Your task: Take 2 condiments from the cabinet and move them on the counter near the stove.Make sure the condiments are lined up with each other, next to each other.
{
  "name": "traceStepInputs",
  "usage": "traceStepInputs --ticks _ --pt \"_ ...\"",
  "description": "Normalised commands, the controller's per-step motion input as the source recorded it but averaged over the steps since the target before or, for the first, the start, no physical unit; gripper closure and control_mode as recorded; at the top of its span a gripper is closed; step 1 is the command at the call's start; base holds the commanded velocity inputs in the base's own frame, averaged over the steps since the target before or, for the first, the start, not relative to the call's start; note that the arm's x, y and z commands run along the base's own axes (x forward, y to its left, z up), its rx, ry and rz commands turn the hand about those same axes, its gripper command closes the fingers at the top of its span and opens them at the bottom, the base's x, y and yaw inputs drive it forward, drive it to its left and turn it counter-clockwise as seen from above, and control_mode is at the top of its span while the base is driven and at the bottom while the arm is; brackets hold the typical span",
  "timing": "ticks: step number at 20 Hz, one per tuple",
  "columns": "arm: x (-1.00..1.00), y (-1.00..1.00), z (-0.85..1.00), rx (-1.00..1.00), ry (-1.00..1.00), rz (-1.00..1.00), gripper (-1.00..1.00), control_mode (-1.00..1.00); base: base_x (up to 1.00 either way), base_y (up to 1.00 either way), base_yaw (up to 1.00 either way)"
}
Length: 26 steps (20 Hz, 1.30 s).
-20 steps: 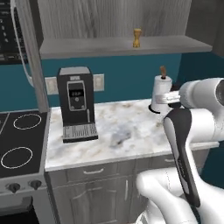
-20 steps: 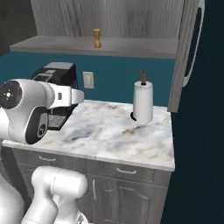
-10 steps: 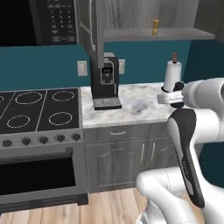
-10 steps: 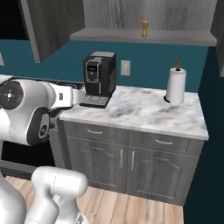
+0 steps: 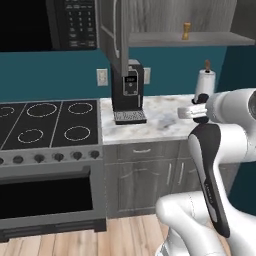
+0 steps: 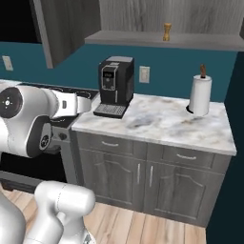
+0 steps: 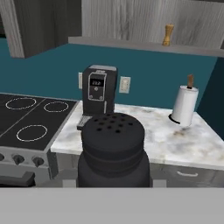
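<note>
In the left base view the tan mill [image 5: 186, 30] stands on the cabinet [image 5: 192, 39] shelf, not yet fetched, and the worktop [image 5: 165, 120] beside the stove [image 5: 47, 122] bears no condiment. The right base view shows the same: mill [image 6: 167, 31] up on the shelf. In the hand view the black shaker [image 7: 114, 151] sits right at the pincer [image 7: 114, 183], apparently gripped between partly closed jaws, so roughly half the job remains.

We are reading no text: the coffee machine [image 6: 115, 86] display and microwave [image 5: 75, 22] keypad (both blurred) are showing illegible marks.
</note>
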Motion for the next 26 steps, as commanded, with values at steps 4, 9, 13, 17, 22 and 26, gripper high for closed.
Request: traceStepInputs --ticks 4,9,13,17,22,26 --pt "0.0 0.0 0.0 0.0 0.0 0.0 1.0 1.0 0.26 0.82 0.13" --pt "0.0 0.0 0.0 0.0 0.0 0.0 1.0 1.0 0.75 0.29 0.09" --pt "0.0 0.0 0.0 0.0 0.0 0.0 1.0 1.0 0.61 0.16 0.03" --pt "0.0 0.0 0.0 0.0 0.0 0.0 1.0 1.0 0.41 0.28 0.02" --pt "0.0 0.0 0.0 0.0 0.0 0.0 1.0 1.0 -0.38 0.67 0.0" --pt "0.0 0.0 0.0 0.0 0.0 0.0 1.0 1.0 -0.38 0.97 0.0"
